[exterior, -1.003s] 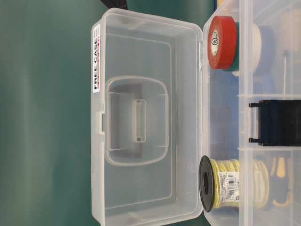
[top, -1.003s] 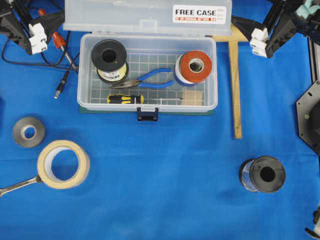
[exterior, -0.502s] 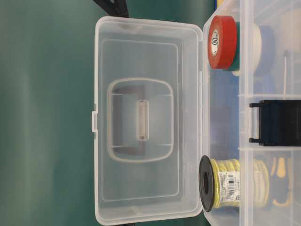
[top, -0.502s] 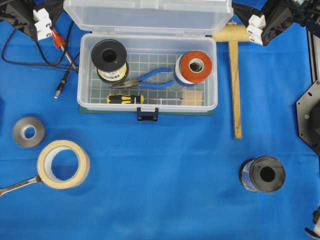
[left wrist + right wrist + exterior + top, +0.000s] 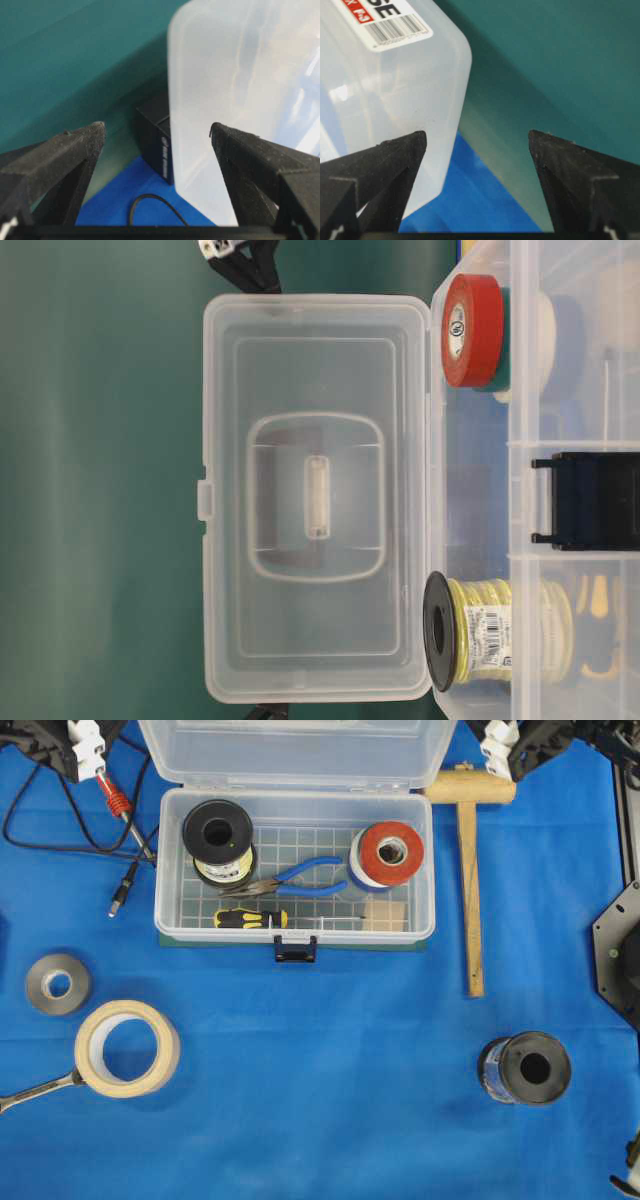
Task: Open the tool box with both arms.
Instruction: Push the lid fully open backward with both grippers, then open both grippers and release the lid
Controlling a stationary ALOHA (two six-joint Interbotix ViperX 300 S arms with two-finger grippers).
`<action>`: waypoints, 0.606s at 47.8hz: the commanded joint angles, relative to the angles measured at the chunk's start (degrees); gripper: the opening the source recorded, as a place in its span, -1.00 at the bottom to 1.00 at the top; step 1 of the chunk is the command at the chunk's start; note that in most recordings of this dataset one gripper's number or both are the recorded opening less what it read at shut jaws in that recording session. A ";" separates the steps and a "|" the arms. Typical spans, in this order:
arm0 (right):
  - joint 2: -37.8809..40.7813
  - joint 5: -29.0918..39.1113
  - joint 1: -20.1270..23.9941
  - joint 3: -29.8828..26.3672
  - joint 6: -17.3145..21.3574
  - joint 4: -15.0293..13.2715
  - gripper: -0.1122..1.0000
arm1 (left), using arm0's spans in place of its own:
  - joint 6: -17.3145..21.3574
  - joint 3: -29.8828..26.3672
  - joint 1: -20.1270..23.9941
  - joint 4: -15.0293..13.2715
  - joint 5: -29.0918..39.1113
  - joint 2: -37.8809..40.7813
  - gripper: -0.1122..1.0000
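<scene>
The tool box [image 5: 295,925] stands open at the far middle of the blue cloth, its dark latch [image 5: 295,948] hanging at the front. Its clear lid [image 5: 290,750] stands tipped back; the table-level view shows the lid's inside [image 5: 315,495]. My left gripper [image 5: 88,740] is open and empty, off the lid's left end. In the left wrist view the lid [image 5: 240,75] lies beyond the open gripper [image 5: 157,130]. My right gripper [image 5: 497,734] is open and empty off the lid's right end; its wrist view shows the labelled lid corner [image 5: 395,75] beyond the gripper [image 5: 477,135].
Inside the box lie a yellow-wire spool [image 5: 218,835], blue pliers [image 5: 300,878], a screwdriver [image 5: 255,918] and red tape [image 5: 390,852]. Around it lie a wooden mallet [image 5: 468,870], cables [image 5: 115,800], grey tape [image 5: 57,983], masking tape [image 5: 127,1047], a wrench [image 5: 35,1092] and a black spool [image 5: 527,1068].
The lid has swung further back, so its label no longer faces the overhead view. Both grippers have moved back with the lid, staying close by its ends.
</scene>
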 commanded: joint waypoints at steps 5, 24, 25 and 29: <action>1.67 -0.44 -0.53 -2.02 0.09 0.00 0.73 | -0.09 -1.41 2.02 0.18 -0.35 0.09 0.87; 2.46 -0.09 -2.02 -1.85 0.18 0.00 0.73 | -0.09 -4.04 2.81 0.18 -0.18 5.89 0.87; 2.46 -0.09 -2.11 -1.76 0.18 0.00 0.73 | -0.09 -4.13 2.81 0.18 -0.18 5.98 0.87; 2.46 -0.09 -2.11 -1.85 0.09 0.00 0.73 | -0.09 -4.22 2.81 0.18 0.00 6.06 0.87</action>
